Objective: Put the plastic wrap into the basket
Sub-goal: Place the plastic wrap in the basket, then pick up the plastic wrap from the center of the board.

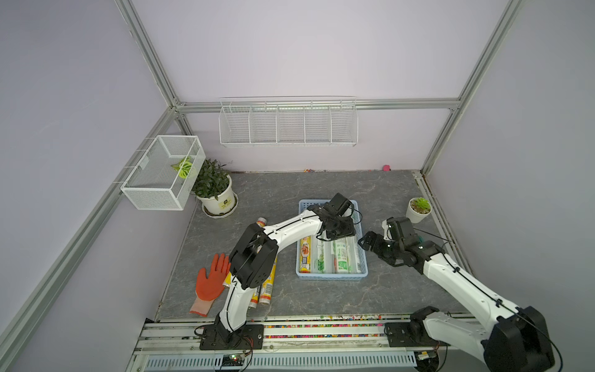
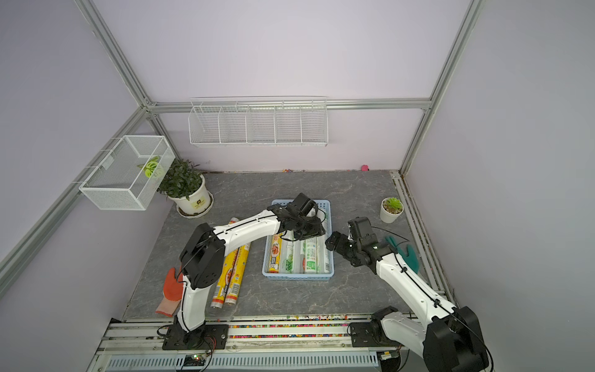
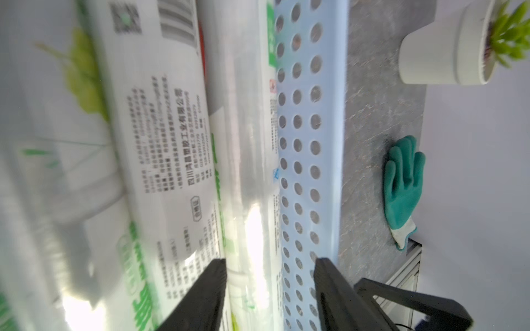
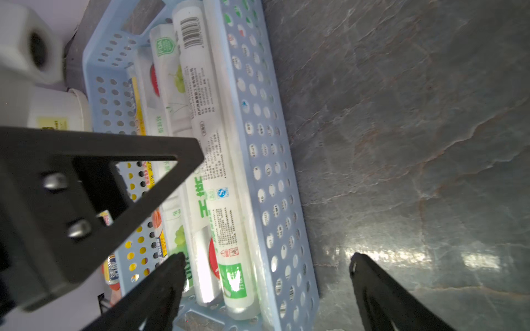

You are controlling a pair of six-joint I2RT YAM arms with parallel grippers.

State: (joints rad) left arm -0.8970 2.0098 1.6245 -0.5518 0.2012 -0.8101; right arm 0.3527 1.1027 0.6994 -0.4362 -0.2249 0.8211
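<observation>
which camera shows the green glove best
The left wrist view: the green glove shows whole, with nothing in front of it. In both top views the right arm hides much of it. The right wrist view does not show it.

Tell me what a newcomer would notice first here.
The light-blue basket mid-table draws the eye first, with wrap rolls lying side by side in it and the left pincer low over them. Next come the yellow rolls on the table under the left arm, beside an orange glove. The right pincer hangs open just beside the basket.
</observation>
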